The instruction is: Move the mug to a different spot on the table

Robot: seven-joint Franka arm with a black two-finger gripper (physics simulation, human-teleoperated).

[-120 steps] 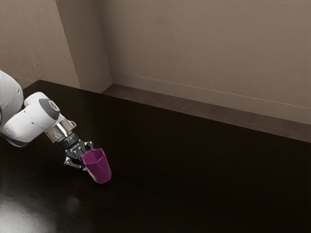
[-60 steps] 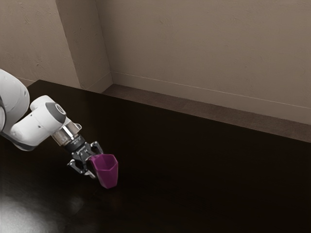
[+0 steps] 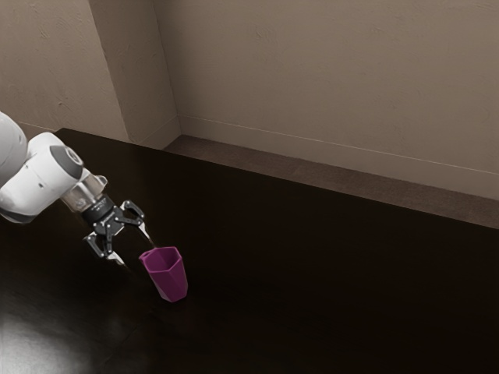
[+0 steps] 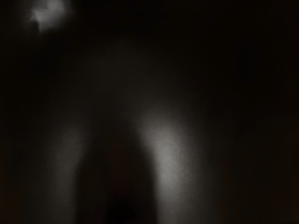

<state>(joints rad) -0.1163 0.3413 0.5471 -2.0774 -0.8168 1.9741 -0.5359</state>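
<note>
A purple faceted mug (image 3: 165,273) stands on the dark table (image 3: 312,265), leaning slightly, its open mouth upward. My black gripper (image 3: 134,246) hovers just to the exterior view's left of the mug, a little above its rim, with the fingers spread open and nothing between them. The white arm comes in from the exterior view's left edge. In the wrist view there is dark glossy table surface (image 4: 163,140) with pale reflections.
The dark table stretches far toward the exterior view's right and front. Its back edge runs along a strip of brown floor below a beige wall (image 3: 327,70). A wall corner pillar (image 3: 132,70) stands behind the arm.
The gripper has let go of the mug, opened and drawn back up toward the exterior view's left. The mug now rests on the table by itself.
</note>
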